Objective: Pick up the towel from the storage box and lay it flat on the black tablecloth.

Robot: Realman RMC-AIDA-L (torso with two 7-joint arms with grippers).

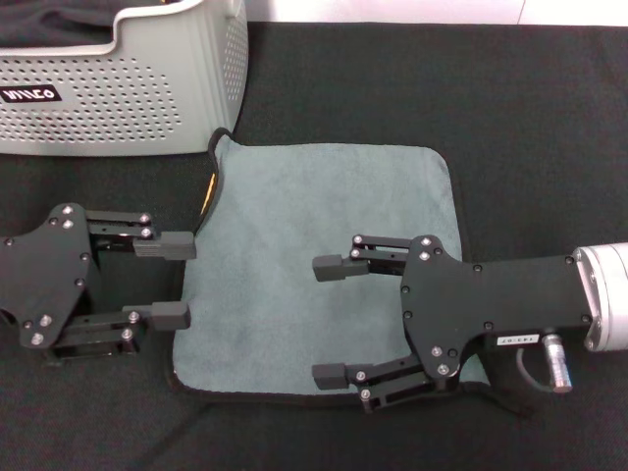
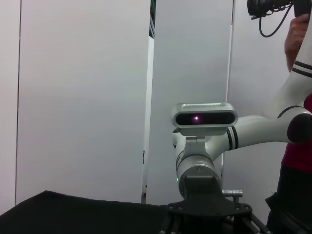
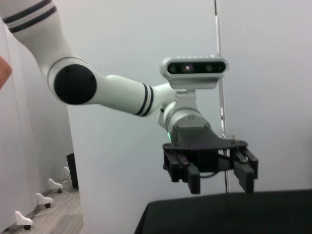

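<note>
The towel (image 1: 324,245) lies spread flat on the black tablecloth (image 1: 530,108), grey-teal face up, with a thin yellow sliver showing along its left edge. My left gripper (image 1: 186,280) hovers open at the towel's left edge, nothing between its fingers. Over the towel's right half my right gripper (image 1: 316,319) is open and empty too. The storage box (image 1: 128,98) stands at the back left, just beyond the towel's far left corner. The right wrist view shows the left gripper (image 3: 222,175) from the front, fingers apart above the tablecloth (image 3: 224,212).
A dark fabric bundle (image 1: 49,20) lies inside the storage box. In the left wrist view a person in a red top (image 2: 297,146) stands behind the right arm, beside white wall panels. The tablecloth stretches bare to the right of the towel.
</note>
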